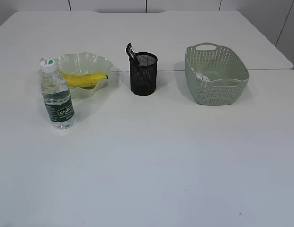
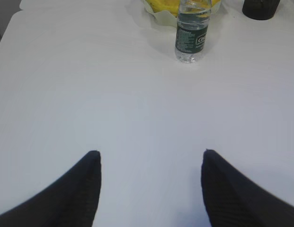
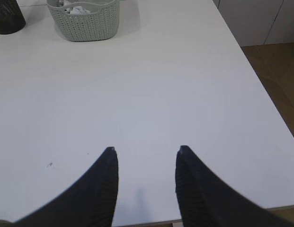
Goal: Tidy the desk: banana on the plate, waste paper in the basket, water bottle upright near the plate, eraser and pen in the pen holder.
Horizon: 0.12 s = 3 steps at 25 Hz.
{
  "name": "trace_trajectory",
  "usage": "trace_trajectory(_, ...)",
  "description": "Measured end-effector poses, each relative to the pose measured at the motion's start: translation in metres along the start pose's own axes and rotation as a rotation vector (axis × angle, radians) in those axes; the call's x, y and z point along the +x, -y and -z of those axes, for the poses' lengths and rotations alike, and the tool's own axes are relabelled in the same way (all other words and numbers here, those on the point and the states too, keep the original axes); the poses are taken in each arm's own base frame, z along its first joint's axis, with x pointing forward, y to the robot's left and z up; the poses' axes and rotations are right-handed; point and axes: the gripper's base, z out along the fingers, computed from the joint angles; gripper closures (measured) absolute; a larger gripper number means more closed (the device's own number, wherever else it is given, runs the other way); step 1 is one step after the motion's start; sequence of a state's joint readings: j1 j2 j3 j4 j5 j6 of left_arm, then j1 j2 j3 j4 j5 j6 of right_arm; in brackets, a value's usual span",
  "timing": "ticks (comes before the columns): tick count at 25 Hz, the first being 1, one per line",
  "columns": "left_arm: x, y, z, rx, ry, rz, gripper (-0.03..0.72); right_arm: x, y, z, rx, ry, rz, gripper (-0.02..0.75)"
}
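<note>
The banana (image 1: 85,78) lies in the pale-green plate (image 1: 97,61) at the back left of the desk (image 1: 161,156). Just in front of the plate, the water bottle (image 1: 57,94) stands upright; it also shows in the left wrist view (image 2: 191,35). The black mesh pen holder (image 1: 143,74) holds a pen (image 1: 131,51); the eraser is hidden. White waste paper (image 1: 201,75) lies inside the green basket (image 1: 218,87), also in the right wrist view (image 3: 85,21). Neither gripper shows in the exterior view. My left gripper (image 2: 149,153) and right gripper (image 3: 146,149) are open over bare desk.
The desk's right edge (image 3: 253,71) runs close to the right gripper, with wooden floor beyond it. A seam between two tabletops (image 1: 265,69) crosses behind the basket. The pen holder's base (image 2: 260,8) peeks in at the top right of the left wrist view.
</note>
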State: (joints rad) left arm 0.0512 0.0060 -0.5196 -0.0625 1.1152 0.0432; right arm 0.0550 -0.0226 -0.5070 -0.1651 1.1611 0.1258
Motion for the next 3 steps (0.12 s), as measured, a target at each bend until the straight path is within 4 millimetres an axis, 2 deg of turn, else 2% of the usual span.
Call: trace_trajectory(3, 0.0000, 0.0000, 0.0000, 0.000, 0.000, 0.000, 0.221, 0.0000, 0.0000, 0.0000, 0.000, 0.000, 0.000, 0.435)
